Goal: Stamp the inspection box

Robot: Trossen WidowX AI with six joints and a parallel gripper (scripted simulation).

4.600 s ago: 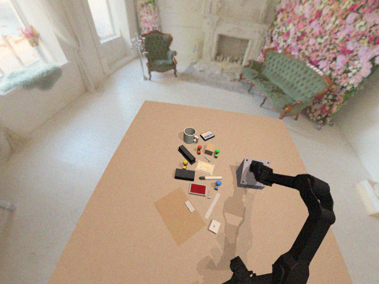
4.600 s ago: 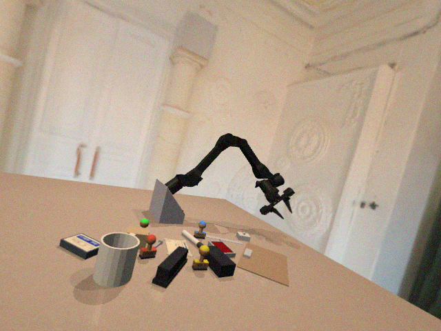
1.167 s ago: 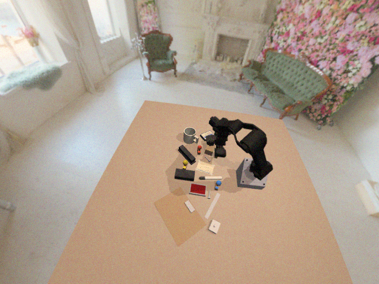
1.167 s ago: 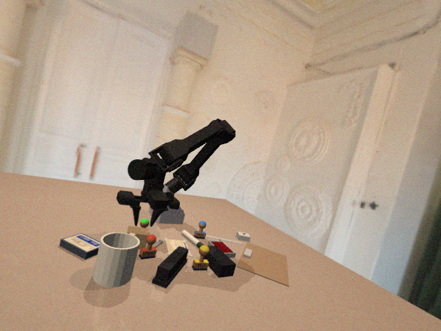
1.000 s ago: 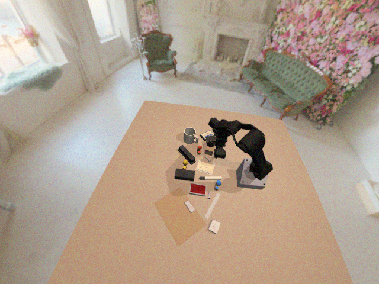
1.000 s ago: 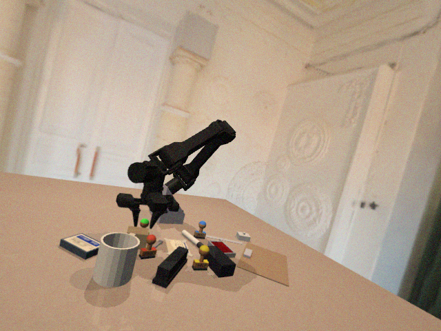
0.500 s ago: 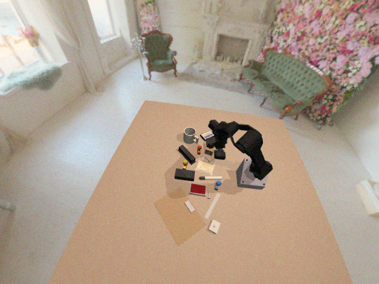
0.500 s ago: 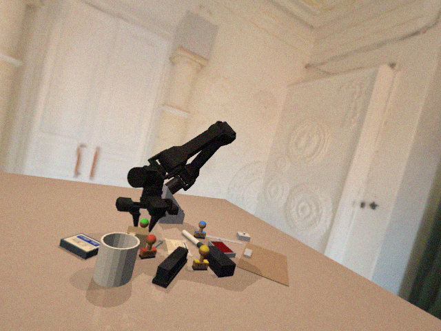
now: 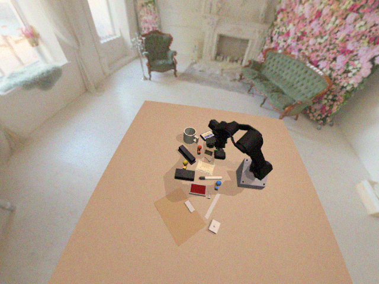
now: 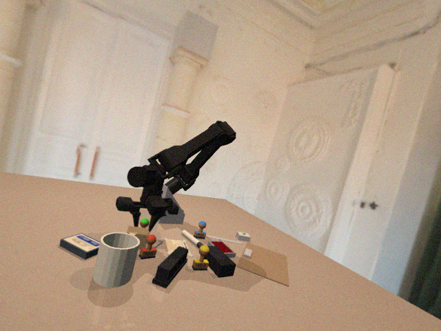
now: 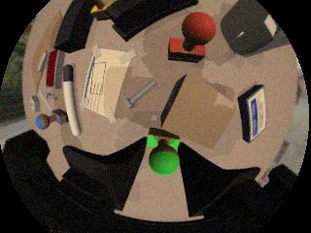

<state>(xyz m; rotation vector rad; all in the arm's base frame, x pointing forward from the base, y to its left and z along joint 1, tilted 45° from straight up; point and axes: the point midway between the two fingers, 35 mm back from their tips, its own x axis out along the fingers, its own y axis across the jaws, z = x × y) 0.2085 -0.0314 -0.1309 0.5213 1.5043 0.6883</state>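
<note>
The robot arm (image 9: pixel 252 142) (image 10: pixel 193 153) reaches over the bench (image 9: pixel 122 195) (image 10: pixel 43 206) (image 11: pixel 141 58), and its claw (image 9: pixel 215 149) (image 10: pixel 144 226) (image 11: pixel 162 143) is down at the green-knobbed stamp (image 9: pixel 215 149) (image 10: pixel 144 222) (image 11: pixel 164 160). The fingers are closed on that stamp, one to each side, near its knob. The step in hand looks to be picking up a stamp for inking; its lettering cannot be read here, so that it is the PASS one is a guess from the arm's choice.

Beyond it stands the grey mug (image 9: pixel 189 135) (image 10: pixel 116 260) (image 11: pixel 245 26). A tan block (image 10: pixel 138 231) (image 11: pixel 199 112) sits just beside the held stamp, so the next move should be a straight lift, high enough to avoid knocking it.

After that comes inking. The red ink pad (image 9: pixel 198 189) (image 10: pixel 222 246) (image 11: pixel 51 68) lies open past the card (image 9: pixel 205 167) (image 10: pixel 176 245) (image 11: pixel 104 83) and the marker (image 9: pixel 211 177) (image 10: pixel 192 238) (image 11: pixel 71 99); it seems the likely pad, with the stamp to be pressed on it flat and level. The card, taped down, still awaits its print as far as can be told.

Smallest of these, the red-knobbed stamp (image 9: pixel 199 149) (image 10: pixel 148 245) (image 11: pixel 196 31) stands apart from the claw and should be left alone.
</note>
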